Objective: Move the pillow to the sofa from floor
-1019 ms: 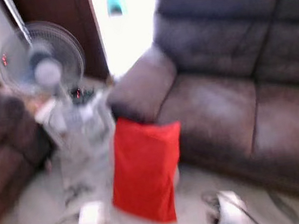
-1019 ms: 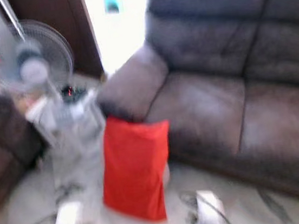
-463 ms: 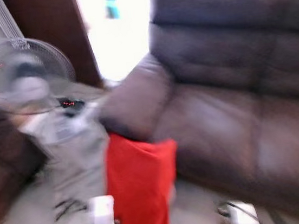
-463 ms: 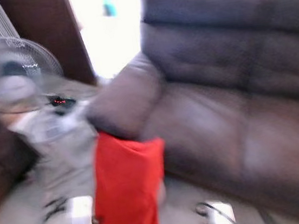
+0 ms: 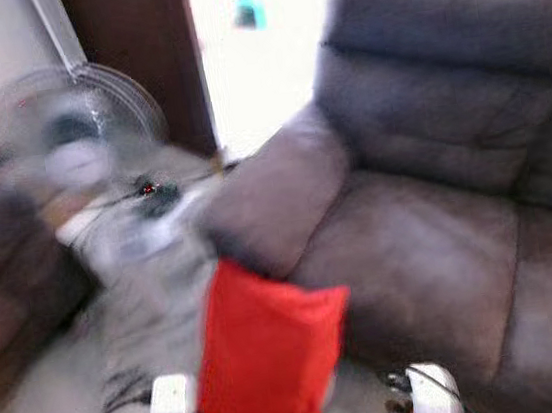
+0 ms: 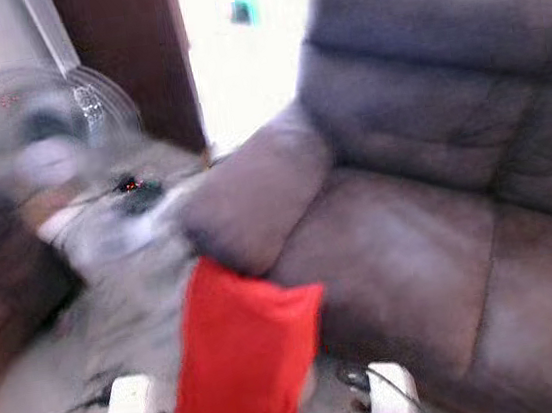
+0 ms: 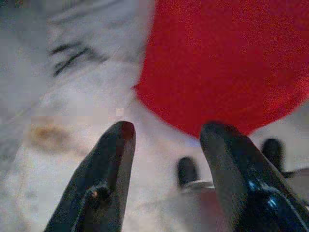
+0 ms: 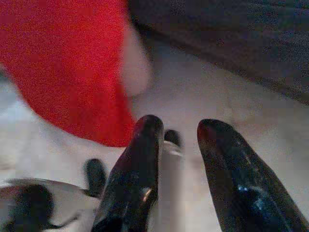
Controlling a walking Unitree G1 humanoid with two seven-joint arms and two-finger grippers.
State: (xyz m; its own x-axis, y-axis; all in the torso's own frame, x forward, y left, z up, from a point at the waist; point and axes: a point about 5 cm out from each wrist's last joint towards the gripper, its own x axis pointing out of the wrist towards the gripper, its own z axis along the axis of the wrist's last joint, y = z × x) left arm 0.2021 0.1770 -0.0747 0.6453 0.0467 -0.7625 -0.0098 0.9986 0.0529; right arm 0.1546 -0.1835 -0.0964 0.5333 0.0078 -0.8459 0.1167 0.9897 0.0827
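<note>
The red pillow (image 5: 270, 358) is standing on the floor (image 7: 72, 106) against the sofa (image 5: 442, 246), lying ahead of and between the left end effector (image 7: 166, 137) and right end effector (image 8: 178, 128), both gaping open and gripping nothing.

Head cameras down toward sofa (image 5: 441, 237); both wrist cameras close on shared red pillow (image 7: 227, 63).

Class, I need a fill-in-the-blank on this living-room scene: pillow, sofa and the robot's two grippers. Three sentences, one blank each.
1. The pillow leaning against the sofa is ____ in colour.
2. The pillow stands on the ____, not on the seat.
3. The left gripper and right gripper both have their fingers ____, holding nothing.

Missing words: red; floor; open
</note>
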